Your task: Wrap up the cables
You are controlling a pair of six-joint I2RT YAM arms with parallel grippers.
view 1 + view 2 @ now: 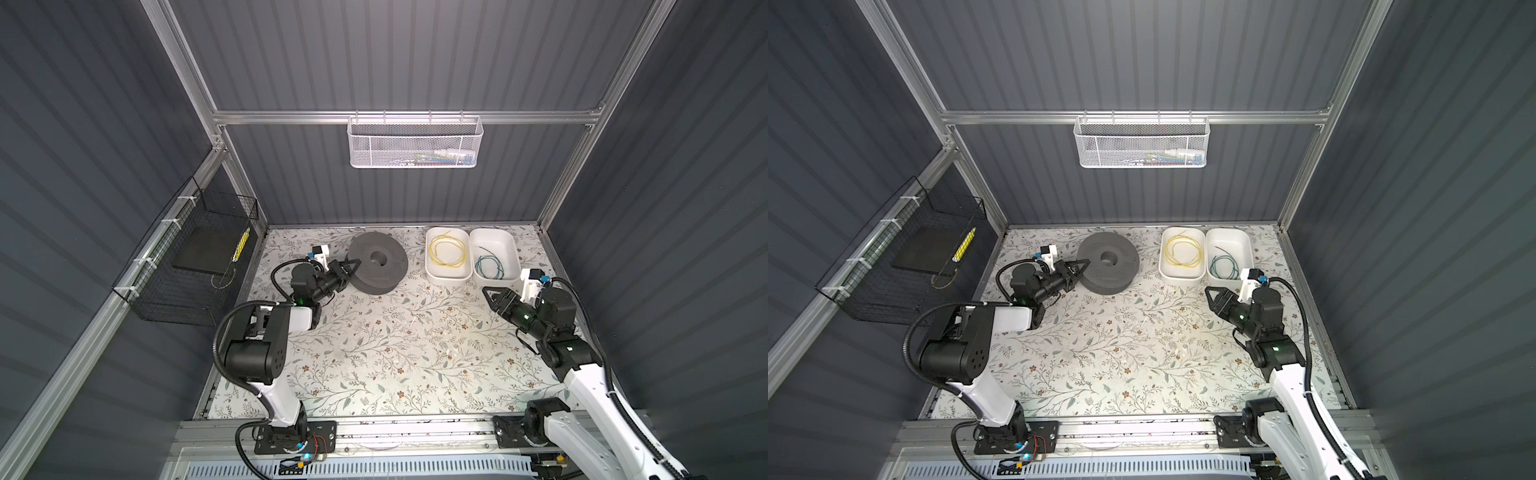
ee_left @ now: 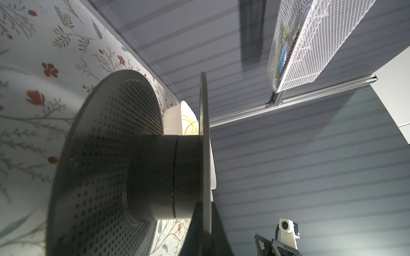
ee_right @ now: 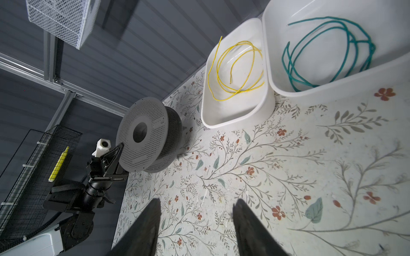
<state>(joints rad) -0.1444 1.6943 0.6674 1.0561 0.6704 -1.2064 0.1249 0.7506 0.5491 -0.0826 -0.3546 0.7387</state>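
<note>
Two hands: my left hand [image 1: 352, 269] clamps the grey spool [image 1: 395, 266] by its rim, right hand [image 1: 489, 298] gapes; yellow cable [image 1: 448, 249] lies in the white tray [image 1: 449, 281].

spool [image 3: 146, 153]: small printed mark beside the centre hole, too blurred to read
yellow strip [image 3: 59, 163]: fine ruled lines, no figures legible; it lies in the black wire basket [image 3: 26, 184]
white mesh basket [image 3: 64, 20]: nothing legible

Floral table [image 1: 395, 353], grey spool [image 1: 377, 262], two white tubs [image 1: 448, 279]
</note>
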